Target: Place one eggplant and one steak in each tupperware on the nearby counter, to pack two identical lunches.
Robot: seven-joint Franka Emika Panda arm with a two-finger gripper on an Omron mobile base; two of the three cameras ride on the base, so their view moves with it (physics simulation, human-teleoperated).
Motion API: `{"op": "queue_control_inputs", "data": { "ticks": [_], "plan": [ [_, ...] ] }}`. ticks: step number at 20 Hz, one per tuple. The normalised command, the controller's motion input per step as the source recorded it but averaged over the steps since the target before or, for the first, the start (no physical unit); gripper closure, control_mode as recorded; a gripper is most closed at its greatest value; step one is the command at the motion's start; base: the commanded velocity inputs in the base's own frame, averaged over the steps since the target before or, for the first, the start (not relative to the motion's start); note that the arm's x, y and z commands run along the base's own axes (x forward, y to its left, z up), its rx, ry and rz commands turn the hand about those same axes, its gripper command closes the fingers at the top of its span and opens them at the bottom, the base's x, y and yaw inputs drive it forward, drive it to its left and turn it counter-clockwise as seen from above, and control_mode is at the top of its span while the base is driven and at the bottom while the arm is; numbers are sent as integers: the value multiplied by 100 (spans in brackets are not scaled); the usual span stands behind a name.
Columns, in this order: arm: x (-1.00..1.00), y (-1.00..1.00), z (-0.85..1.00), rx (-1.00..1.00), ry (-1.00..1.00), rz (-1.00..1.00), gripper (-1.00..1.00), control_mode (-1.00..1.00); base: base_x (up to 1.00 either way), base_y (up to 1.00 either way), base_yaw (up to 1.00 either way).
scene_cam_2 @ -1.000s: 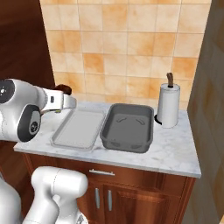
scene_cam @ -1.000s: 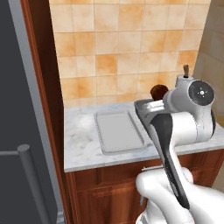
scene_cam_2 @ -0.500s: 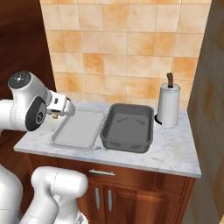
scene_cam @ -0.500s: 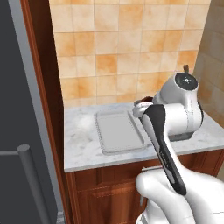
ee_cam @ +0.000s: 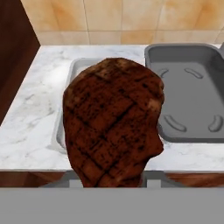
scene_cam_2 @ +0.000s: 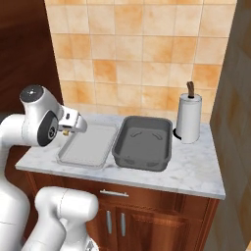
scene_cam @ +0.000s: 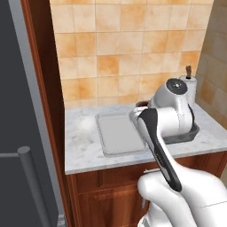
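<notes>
Marbled counter under orange tiles is carrying our two tupperwares side by side: the pale one and the dark grey one at its 3 o'clock. We are clamping our gripper on a steak, hanging it over the pale tray's near edge. A paper towel roll is standing at the dark tray's 2 o'clock.

A reddish-brown steak with dark crosshatched grill marks stands upright in the claw, clamped at its lower edge. Beyond and below the claw, the pale grey-white tupperware lies flat on the marbled counter. Just to that tray's right sits the dark grey tupperware, its long side nearly touching.
</notes>
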Motion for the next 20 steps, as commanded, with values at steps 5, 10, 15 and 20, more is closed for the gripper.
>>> {"op": "queue_control_inputs", "data": {
  "ticks": [5,10,15,20],
  "plan": [
    [25,0,-47,0,8,0,100,-100,0,0,0],
    [36,0,-41,0,5,0,100,-100,0,0,0],
    [44,0,-55,0,1,0,100,-100,0,0,0],
    [51,0,-48,0,1,0,100,-100,0,0,0]
  ]
}}
